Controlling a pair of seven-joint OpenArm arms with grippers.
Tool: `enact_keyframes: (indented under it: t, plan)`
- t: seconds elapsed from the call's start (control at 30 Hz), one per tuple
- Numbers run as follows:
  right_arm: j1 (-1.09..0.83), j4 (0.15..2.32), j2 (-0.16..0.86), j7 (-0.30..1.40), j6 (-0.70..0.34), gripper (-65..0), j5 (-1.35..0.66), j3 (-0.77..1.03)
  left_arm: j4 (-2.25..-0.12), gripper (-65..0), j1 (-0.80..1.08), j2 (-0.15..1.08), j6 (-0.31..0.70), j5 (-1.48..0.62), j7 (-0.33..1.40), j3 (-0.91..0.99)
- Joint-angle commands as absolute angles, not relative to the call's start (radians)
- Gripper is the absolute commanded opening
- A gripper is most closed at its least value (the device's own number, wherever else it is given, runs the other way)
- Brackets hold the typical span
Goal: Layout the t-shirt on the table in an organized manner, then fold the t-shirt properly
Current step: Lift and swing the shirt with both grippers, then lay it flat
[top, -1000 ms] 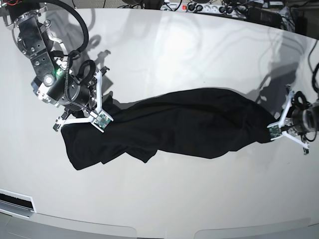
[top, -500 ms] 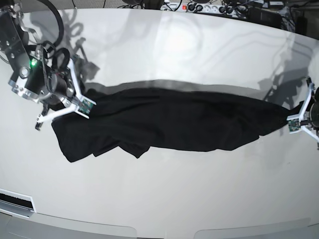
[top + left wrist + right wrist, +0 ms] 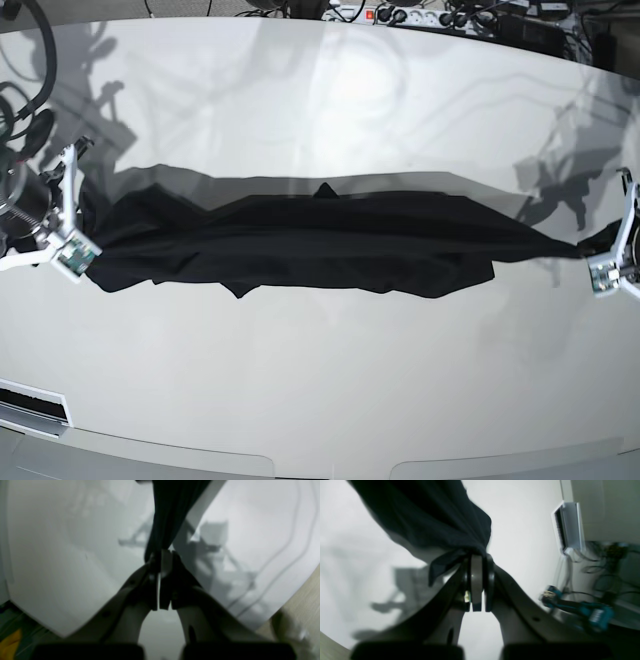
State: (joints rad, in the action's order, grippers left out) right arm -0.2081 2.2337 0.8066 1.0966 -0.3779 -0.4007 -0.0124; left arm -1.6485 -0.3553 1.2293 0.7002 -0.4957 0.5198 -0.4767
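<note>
Shirt: the plain black soft-fabric t-shirt (image 3: pixel 300 245) lies stretched in a long band across the glossy white counter (image 3: pixel 320 390).
Left fingers (image 3: pixel 160 555): clamped tight on the shirt's end.
Right fingers (image 3: pixel 476 557): pinched closed on the opposite end's bunched cloth.
Risk: further pulling could slip fabric free; the shirt looks twisted, not flat.

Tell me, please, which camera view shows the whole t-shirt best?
The base view: there the t-shirt is seen complete, stretched into a long band between the left gripper and the right gripper. Each wrist view shows only a bunched end of cloth pinched in shut jaws.
</note>
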Motion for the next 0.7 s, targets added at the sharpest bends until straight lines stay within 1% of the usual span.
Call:
enact_keyframes:
  t: [0.0,0.1,0.2,0.3,0.37,0.43,0.57,0.6,0.67]
  plan:
    - [-0.216,2.249,0.826,1.081,-0.400,-65.0,-0.444,0.015,-1.654,-65.0,-0.371,1.254,0.698,-0.525,0.529,-0.462]
    - [-0.276,2.249,0.826,1.120,-0.512,-65.0,-0.619,0.028,-1.654,-65.0,-0.345,1.254,0.698,-0.650,0.610,-0.462]
    - [-0.342,2.249,0.826,1.158,-0.612,-65.0,-0.752,0.016,-1.654,-65.0,-0.299,1.250,0.698,-0.807,0.727,-0.462]
    - [-0.396,2.249,0.826,1.168,-0.669,-65.0,-0.809,0.012,-1.654,-65.0,-0.234,1.246,0.698,-0.937,0.845,-0.462]
    - [-0.439,2.247,0.825,1.163,-0.698,-65.0,-0.837,0.012,-1.654,-65.0,-0.183,1.246,0.698,-0.981,0.886,-0.462]
    - [-0.475,2.233,0.815,1.143,-0.698,-65.0,-0.865,0.012,-1.654,-65.0,-0.138,1.242,0.698,-0.984,0.899,-0.462]
    - [-0.486,2.160,0.769,1.015,-0.698,-65.0,-0.833,0.011,-1.654,-65.0,-0.107,1.207,0.698,-0.956,0.883,-0.462]
    - [-0.472,2.141,0.756,0.963,-0.698,-65.0,-0.788,0.011,-1.654,-65.0,-0.116,1.194,0.698,-0.911,0.844,-0.462]
    - [-0.404,2.129,0.733,0.837,-0.686,-65.0,-0.616,0.014,-1.654,-65.0,-0.181,1.170,0.698,-0.689,0.689,-0.462]
